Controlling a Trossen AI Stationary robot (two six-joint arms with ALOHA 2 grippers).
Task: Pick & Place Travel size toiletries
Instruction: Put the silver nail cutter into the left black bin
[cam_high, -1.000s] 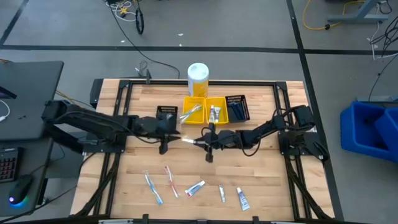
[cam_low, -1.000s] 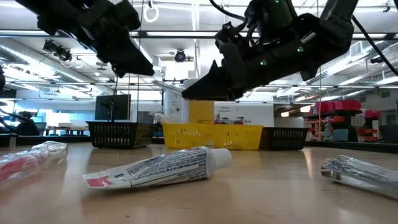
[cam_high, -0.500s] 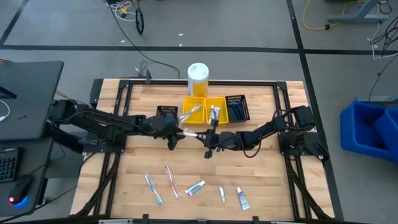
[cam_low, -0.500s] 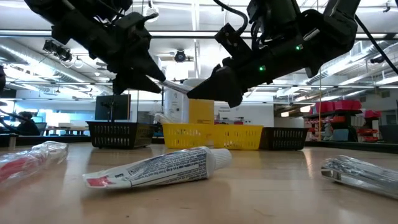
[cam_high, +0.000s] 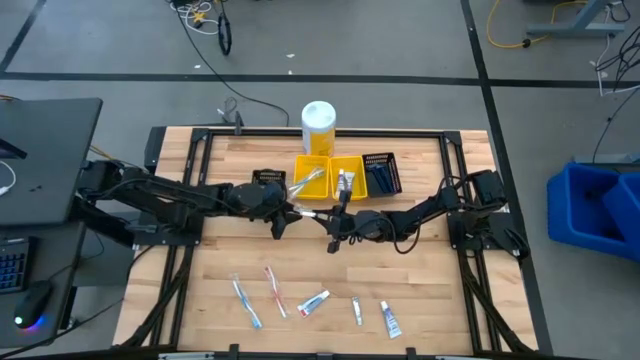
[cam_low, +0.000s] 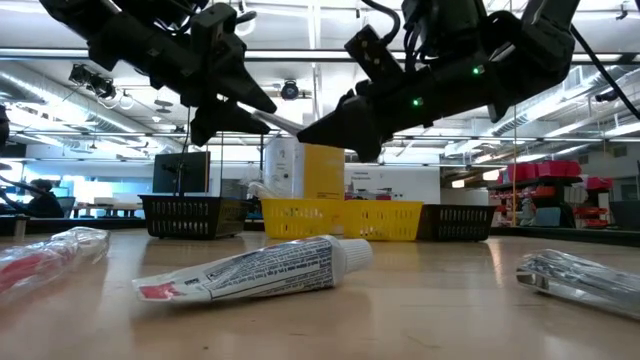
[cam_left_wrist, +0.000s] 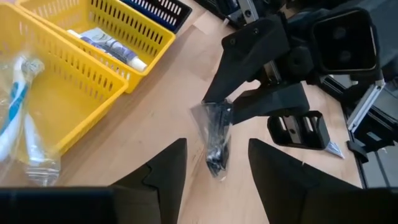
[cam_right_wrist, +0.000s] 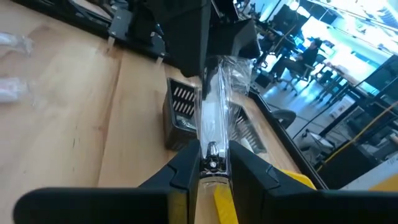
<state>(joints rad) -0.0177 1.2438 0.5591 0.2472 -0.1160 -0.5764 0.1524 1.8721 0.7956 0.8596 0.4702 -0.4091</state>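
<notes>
A silvery nail clipper in a clear wrapper (cam_left_wrist: 215, 124) is held in the air over the table's middle (cam_high: 306, 213), in front of the bins. My right gripper (cam_right_wrist: 212, 150) is shut on it, coming from the table's right (cam_high: 328, 222). My left gripper (cam_left_wrist: 217, 143) is open and comes from the left (cam_high: 286, 214). Its fingers stand on either side of the wrapper's free end; I cannot tell whether they touch it. Toothbrushes (cam_high: 245, 302), tubes (cam_high: 313, 301) and a small silvery piece (cam_high: 356, 311) lie flat near the near edge. My right gripper pinches one end of the wrapped nail clipper between its two fingers. The fingers come about level from the table's right and lie along the item. The nail clipper is lifted clear of the table, and its free end (cam_left_wrist: 215, 163) points toward my left gripper.
Along the far side stand a black bin (cam_high: 268, 183), two yellow bins (cam_high: 312, 177) (cam_high: 348, 176) with wrapped items in them, another black bin (cam_high: 382, 172) and a tall white-and-yellow container (cam_high: 318, 127). Bare wood lies between the grippers and the near row of toiletries.
My left gripper has moved toward the table's right and a little toward the far edge, up to the nail clipper's free end. My right gripper, still holding the nail clipper, has shifted slightly toward the far edge and risen a little.
</notes>
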